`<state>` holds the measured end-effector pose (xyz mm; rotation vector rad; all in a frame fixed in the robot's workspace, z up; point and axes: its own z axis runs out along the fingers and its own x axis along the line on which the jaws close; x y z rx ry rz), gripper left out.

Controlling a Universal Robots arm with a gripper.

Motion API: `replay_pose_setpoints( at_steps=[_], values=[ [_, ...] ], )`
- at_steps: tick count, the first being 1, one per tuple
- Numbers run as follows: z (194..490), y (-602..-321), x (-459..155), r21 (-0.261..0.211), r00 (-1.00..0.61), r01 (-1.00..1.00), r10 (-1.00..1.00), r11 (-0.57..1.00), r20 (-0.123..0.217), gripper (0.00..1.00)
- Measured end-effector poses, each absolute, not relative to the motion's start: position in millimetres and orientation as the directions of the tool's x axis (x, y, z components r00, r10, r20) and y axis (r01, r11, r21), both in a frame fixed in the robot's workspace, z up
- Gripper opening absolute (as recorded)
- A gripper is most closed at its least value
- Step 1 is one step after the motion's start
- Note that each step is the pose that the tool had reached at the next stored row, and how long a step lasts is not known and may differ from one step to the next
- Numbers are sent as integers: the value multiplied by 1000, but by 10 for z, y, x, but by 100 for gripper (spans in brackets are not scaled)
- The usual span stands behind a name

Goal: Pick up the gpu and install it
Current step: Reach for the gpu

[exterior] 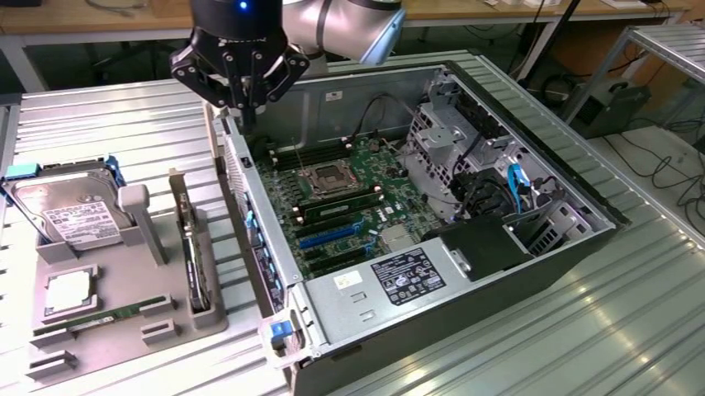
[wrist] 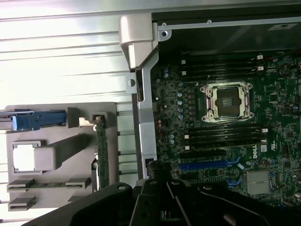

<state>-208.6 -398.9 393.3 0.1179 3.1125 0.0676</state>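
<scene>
While the open PC case [exterior: 496,297] hogs most of the ribbed metal table [exterior: 111,124], the gray holder tray [exterior: 210,318] sits just beside it on the exterior view's left. The gpu [exterior: 194,247] stands on edge in the tray's slot nearest the case. My gripper [exterior: 244,111] is clenched on nothing, hanging over the case's rear wall, well apart from the card.

grey tray [exterior: 132,282]: hard drive [exterior: 68,216], memory stick [exterior: 105,318] | open computer case [exterior: 496,297] just beside

Gpu [exterior: 195,254] in tray [exterior: 111,290], beside case [exterior: 463,330]
</scene>
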Motion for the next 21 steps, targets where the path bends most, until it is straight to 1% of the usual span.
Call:
replay_pose_setpoints(
  at_steps=[21],
  values=[
    [3933,-3989,-2173,44,-997,75,76,996,-24,11]
  ],
)
